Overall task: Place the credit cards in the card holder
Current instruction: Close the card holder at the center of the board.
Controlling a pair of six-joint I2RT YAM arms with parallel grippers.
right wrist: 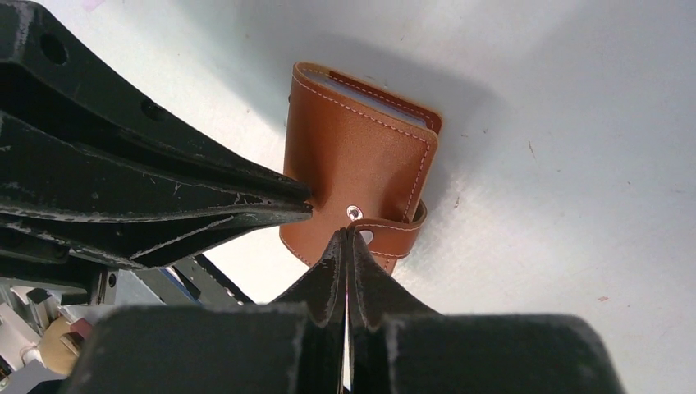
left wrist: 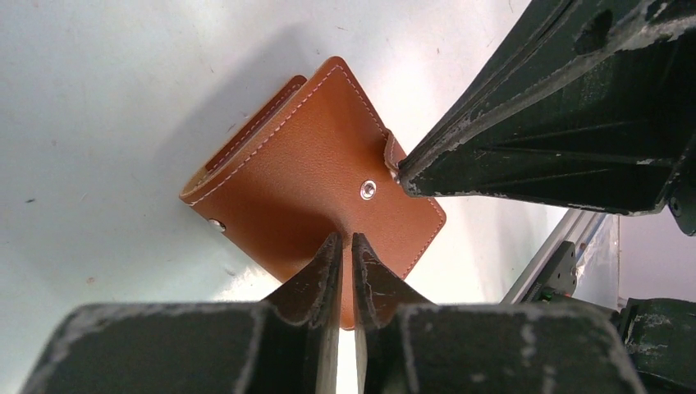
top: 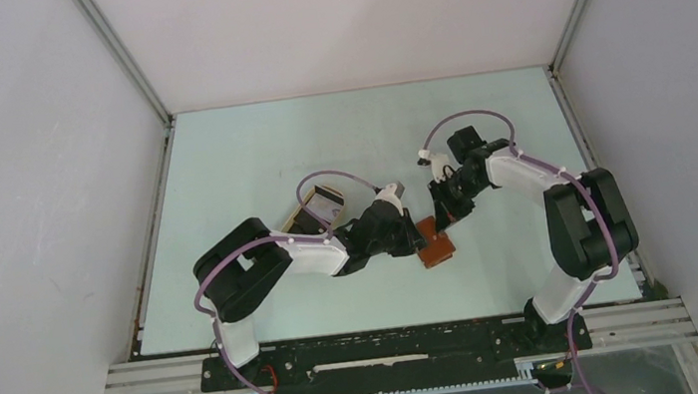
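The card holder (top: 436,248) is a reddish-brown wallet lying folded on the table between both grippers. In the left wrist view the card holder (left wrist: 304,176) shows a snap stud on its top face. My left gripper (left wrist: 346,240) is shut, its tips resting on that face just below the stud. My right gripper (right wrist: 346,233) is shut, its tips against the clasp tab (right wrist: 404,231) beside the stud; I cannot tell if it pinches the tab. A pale card edge (right wrist: 354,85) shows inside the fold. No loose credit cards show on the table.
A tan tray (top: 307,214) holding a pale and dark flat thing (top: 327,199) sits behind my left arm. White walls and metal rails enclose the table (top: 318,140). My two grippers are nearly touching over the card holder.
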